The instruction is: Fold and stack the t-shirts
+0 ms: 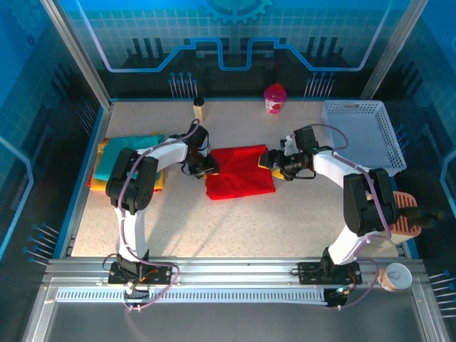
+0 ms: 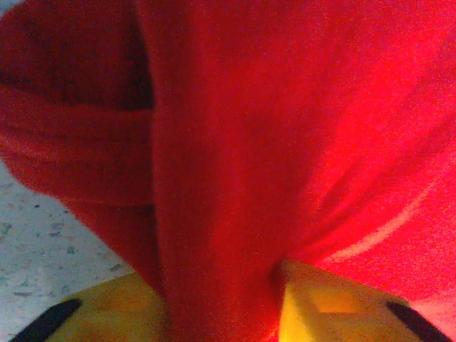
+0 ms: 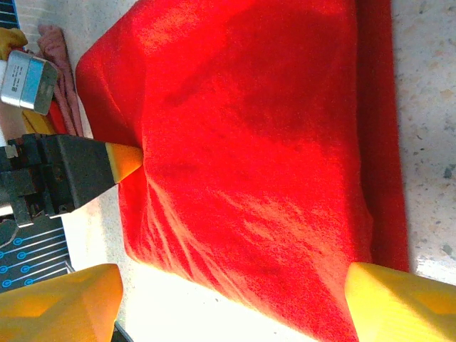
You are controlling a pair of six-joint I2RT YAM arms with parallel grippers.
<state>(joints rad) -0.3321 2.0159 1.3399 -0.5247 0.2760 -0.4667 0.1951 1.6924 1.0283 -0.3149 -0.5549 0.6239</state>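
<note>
A bright red t-shirt (image 1: 240, 172), folded into a rectangle, lies flat mid-table. My left gripper (image 1: 204, 166) is at its left edge. In the left wrist view a bunched ridge of the red t-shirt (image 2: 235, 142) runs down between the yellow fingers (image 2: 328, 310), which pinch it. My right gripper (image 1: 273, 162) sits at the shirt's right edge with its jaws wide open. Its yellow fingertips (image 3: 399, 303) straddle the near border of the red t-shirt (image 3: 256, 142) without closing on it. Folded teal, yellow and orange t-shirts (image 1: 128, 158) are stacked at the far left.
A white lattice basket (image 1: 365, 134) stands at the back right. A pink cup (image 1: 275, 98) and a small dark-capped wooden block (image 1: 199, 108) stand at the back edge. A ribbed pink object (image 1: 406, 214) and a round cup (image 1: 394, 276) lie off the table's right front corner.
</note>
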